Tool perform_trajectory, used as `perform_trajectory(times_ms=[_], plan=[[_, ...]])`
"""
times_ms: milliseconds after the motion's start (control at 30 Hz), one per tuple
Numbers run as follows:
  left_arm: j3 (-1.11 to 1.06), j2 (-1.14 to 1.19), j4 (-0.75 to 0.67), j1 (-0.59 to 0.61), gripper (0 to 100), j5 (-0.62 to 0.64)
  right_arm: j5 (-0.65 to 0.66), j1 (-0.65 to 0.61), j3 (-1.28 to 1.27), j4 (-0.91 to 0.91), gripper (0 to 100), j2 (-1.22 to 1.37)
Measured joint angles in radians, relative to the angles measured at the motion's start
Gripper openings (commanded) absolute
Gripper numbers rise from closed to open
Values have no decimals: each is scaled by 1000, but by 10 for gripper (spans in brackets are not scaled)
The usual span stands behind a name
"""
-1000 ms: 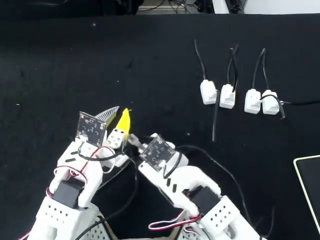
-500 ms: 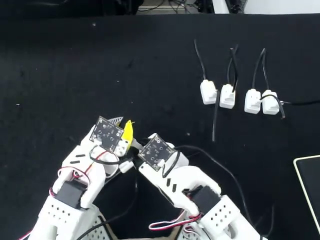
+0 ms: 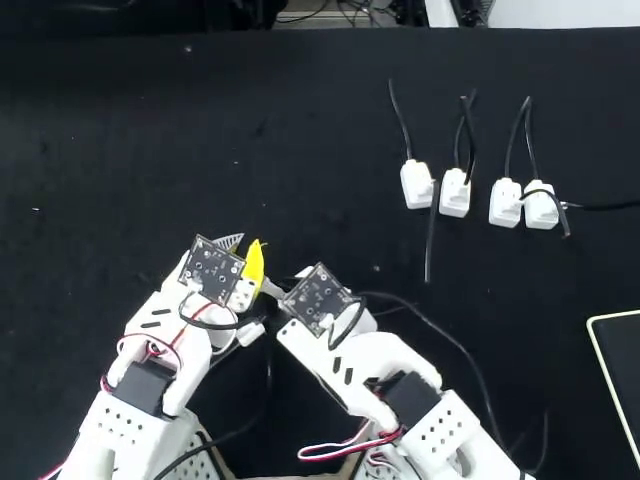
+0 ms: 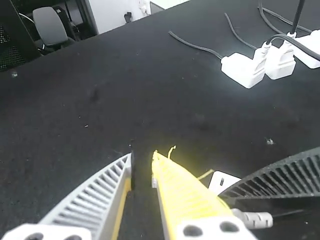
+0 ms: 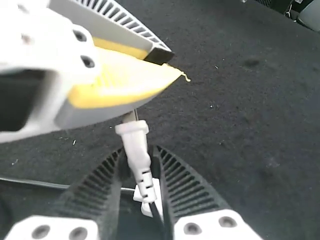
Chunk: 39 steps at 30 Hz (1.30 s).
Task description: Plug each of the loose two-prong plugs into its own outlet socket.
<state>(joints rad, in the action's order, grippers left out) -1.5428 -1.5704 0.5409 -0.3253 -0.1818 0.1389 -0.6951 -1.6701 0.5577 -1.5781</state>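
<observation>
Black table; sockets at 2 o'clock. Right gripper pinches plug. Left gripper, nearly pressed together, empty, has swung in beside it: regrip likely.

Soft, even light from above falls on the matte black tabletop, which reads dark and swallows most shadows. White outlets and arms stand out bright against it, and the plug in the right wrist view looks almost washed out
</observation>
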Motion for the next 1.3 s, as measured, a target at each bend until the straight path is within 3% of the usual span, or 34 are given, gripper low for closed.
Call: perform_trajectory(times_ms=[767, 1300], plan=[[-28, -2, -6, 2, 84, 0, -9, 0, 6, 0, 11, -3], [-2, -3, -8, 5, 80, 0, -9, 0, -17, 58, 11, -178]])
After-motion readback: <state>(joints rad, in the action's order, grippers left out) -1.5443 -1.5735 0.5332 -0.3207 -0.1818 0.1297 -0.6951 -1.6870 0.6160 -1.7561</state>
